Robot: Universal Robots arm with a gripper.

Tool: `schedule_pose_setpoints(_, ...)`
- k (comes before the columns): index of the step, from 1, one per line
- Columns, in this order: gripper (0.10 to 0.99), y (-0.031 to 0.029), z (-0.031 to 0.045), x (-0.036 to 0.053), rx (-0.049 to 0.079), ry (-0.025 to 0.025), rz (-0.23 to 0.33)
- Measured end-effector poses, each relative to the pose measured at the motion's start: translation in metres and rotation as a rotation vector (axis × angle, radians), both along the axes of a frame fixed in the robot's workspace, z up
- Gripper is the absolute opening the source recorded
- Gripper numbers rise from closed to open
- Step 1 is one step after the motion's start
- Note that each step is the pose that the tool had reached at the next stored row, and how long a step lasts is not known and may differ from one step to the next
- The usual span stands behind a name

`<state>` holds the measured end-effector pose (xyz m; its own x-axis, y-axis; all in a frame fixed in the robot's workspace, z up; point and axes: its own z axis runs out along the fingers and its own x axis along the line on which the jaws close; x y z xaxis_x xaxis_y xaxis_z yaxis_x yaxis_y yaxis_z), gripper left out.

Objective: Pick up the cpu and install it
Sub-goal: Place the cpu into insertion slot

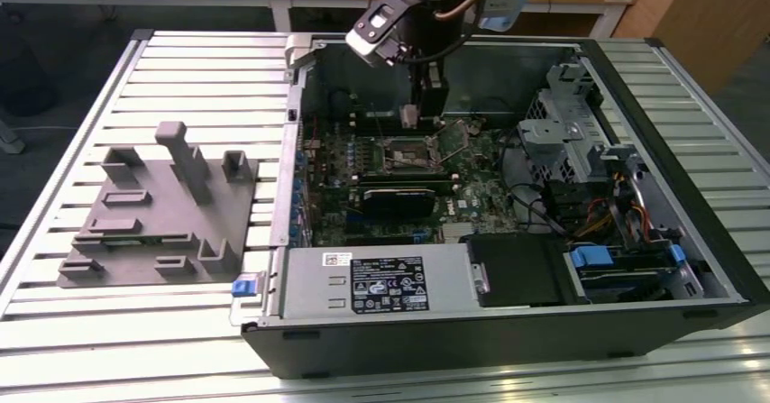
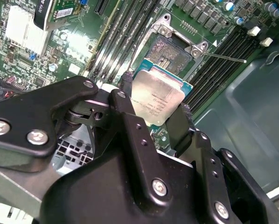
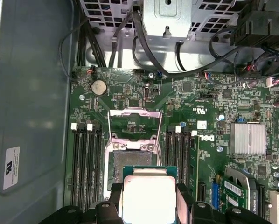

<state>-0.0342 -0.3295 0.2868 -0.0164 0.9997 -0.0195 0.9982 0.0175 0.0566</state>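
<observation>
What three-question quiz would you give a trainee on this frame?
1. True or false: the cpu is seated in the socket.
2. The pincer is: A open; B shut on the cpu; C shut on nothing.
3. Fill in: the grey fixture stands to the exterior view's ____ of the case.
Key: 1 false, the pincer holds it and the socket is empty; 2 B; 3 left.

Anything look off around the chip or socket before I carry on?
Nothing stands out. The gripper holds the cpu squarely, close to the open socket, whose metal frame is flipped up. I see nothing bent or loose.
</observation>
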Motion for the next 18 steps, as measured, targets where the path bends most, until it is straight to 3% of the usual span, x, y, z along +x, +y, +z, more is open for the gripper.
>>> schedule_pose_setpoints(18,0.537,0.0017,-0.0154,0.0000,0.000,0.0001,0.001)
